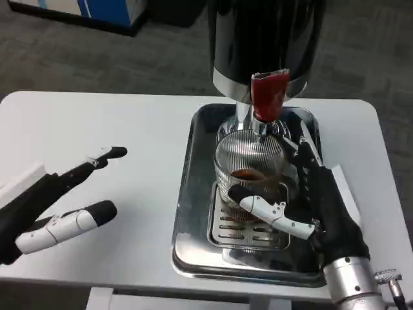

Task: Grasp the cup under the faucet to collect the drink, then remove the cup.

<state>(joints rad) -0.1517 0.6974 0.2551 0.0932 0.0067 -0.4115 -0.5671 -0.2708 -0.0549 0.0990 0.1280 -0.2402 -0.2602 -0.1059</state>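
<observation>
Standing upright on the slotted drip grate [248, 227], the cup [250, 169] kept its long axis vertical and its mouth pointing straight up at the faucet [266, 97], whose red handle hung directly above the rim. It was a clear ribbed glass, and a shallow pool of brown drink sat in its bottom. My right hand [308, 200] was open around the cup from the right of the faucet, thumb curled across the near side of the glass and fingers [298, 150] reaching up along its far side, but I did not yet hold it. The grate lay inside a metal tray [188, 213] that also carried the black and chrome dispenser [268, 45] behind the faucet. Well to the left of the faucet, my left hand [61, 200] hovered over the white table [97, 123], fingers spread apart and holding nothing.
</observation>
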